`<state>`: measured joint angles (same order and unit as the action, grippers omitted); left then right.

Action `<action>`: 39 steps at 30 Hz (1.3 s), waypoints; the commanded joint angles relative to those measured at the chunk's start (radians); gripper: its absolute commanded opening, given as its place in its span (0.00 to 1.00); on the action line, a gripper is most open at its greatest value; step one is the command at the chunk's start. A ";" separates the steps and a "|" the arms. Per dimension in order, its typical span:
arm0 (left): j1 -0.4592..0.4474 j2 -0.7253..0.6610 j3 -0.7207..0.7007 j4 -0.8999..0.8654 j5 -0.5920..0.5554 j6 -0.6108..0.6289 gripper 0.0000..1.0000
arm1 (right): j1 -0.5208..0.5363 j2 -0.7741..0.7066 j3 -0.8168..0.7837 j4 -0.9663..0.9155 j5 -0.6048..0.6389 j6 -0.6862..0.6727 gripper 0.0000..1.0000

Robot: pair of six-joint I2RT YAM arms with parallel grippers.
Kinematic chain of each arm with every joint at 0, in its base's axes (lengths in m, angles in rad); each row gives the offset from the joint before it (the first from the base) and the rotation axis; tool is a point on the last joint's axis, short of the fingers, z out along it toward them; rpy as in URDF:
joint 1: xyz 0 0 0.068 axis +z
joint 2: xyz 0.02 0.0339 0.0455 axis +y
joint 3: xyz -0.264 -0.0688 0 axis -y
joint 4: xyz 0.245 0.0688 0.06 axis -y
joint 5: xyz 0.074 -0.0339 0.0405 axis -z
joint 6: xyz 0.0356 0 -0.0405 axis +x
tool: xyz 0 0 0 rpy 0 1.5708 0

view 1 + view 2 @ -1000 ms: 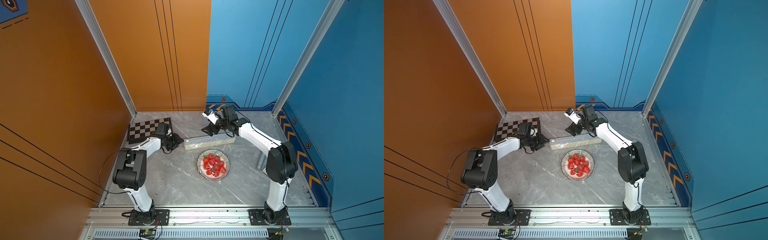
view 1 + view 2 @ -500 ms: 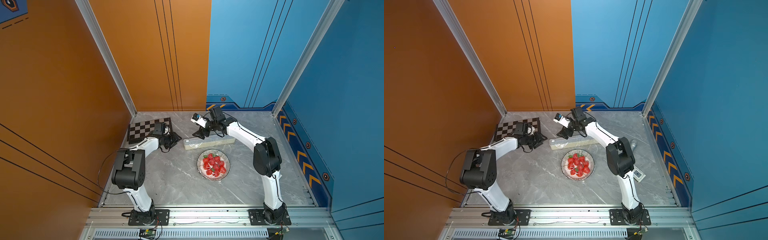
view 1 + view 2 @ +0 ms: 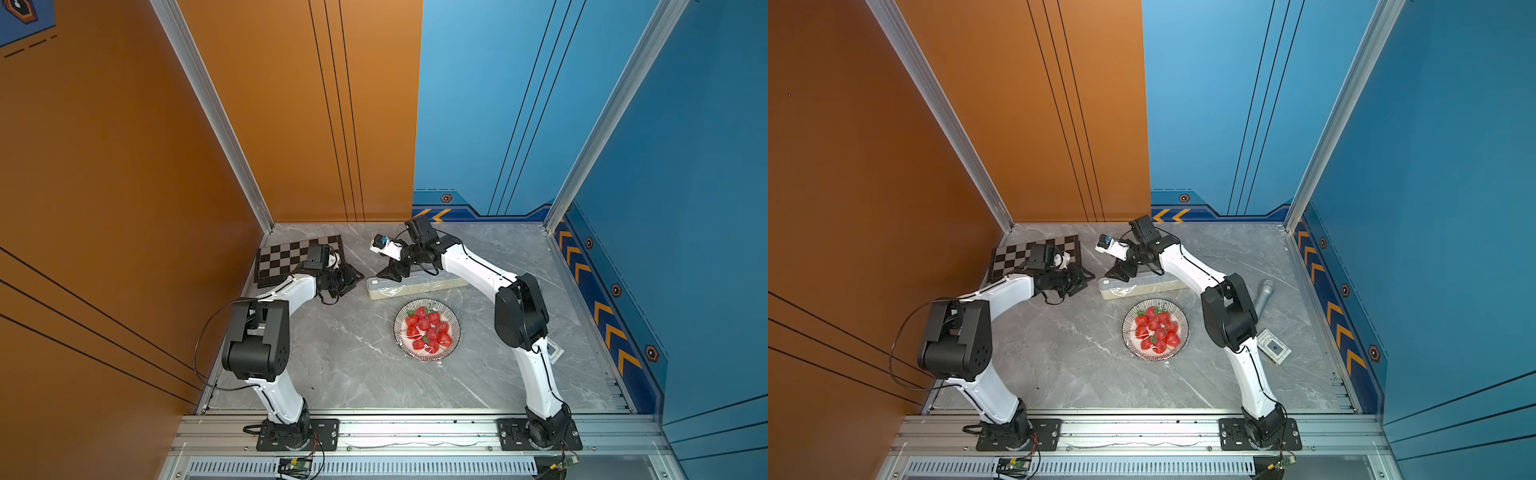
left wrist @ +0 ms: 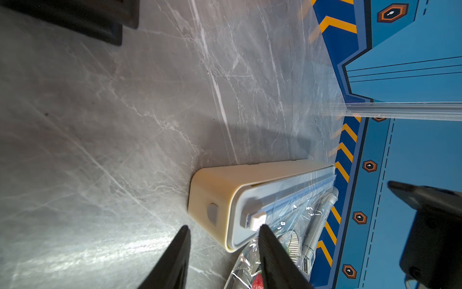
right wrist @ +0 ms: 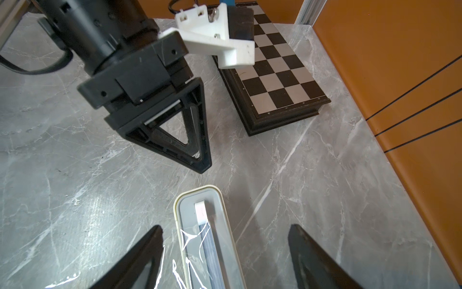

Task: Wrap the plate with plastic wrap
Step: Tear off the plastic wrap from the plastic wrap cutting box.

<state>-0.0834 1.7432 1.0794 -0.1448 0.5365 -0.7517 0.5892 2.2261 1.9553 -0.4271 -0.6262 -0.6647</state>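
right gripper (image 3: pixel 388 274) has swung along the box (image 3: pixel 419 284) to its left end, jaws wide astride it, gripping nothing. left gripper (image 4: pixel 224 227) stays beside that end, jaws apart, empty. plate (image 3: pixel 399 332) sits unmoved before the box, wrap (image 4: pixel 295 220) trailing onto it.

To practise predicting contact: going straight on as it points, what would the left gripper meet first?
Probably the near end of the dispenser box, just ahead of the left gripper; depth is unclear.
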 commanded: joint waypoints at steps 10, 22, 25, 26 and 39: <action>-0.027 0.076 0.055 0.010 0.026 0.005 0.45 | 0.024 0.102 0.106 -0.136 -0.017 -0.096 0.60; -0.049 0.089 0.047 0.017 0.024 0.003 0.43 | 0.049 0.156 0.156 -0.148 -0.014 -0.094 0.44; -0.050 0.095 0.045 0.021 0.020 0.003 0.43 | 0.051 0.161 0.156 -0.154 -0.007 -0.095 0.41; -0.051 0.098 0.045 0.021 0.020 0.003 0.44 | 0.052 0.163 0.156 -0.156 -0.003 -0.095 0.41; -0.058 0.109 0.017 0.031 0.013 0.005 0.41 | 0.052 0.181 0.160 -0.162 0.021 -0.102 0.37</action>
<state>-0.1333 1.8313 1.1110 -0.1219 0.5446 -0.7517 0.6369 2.3871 2.0869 -0.5438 -0.6235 -0.7448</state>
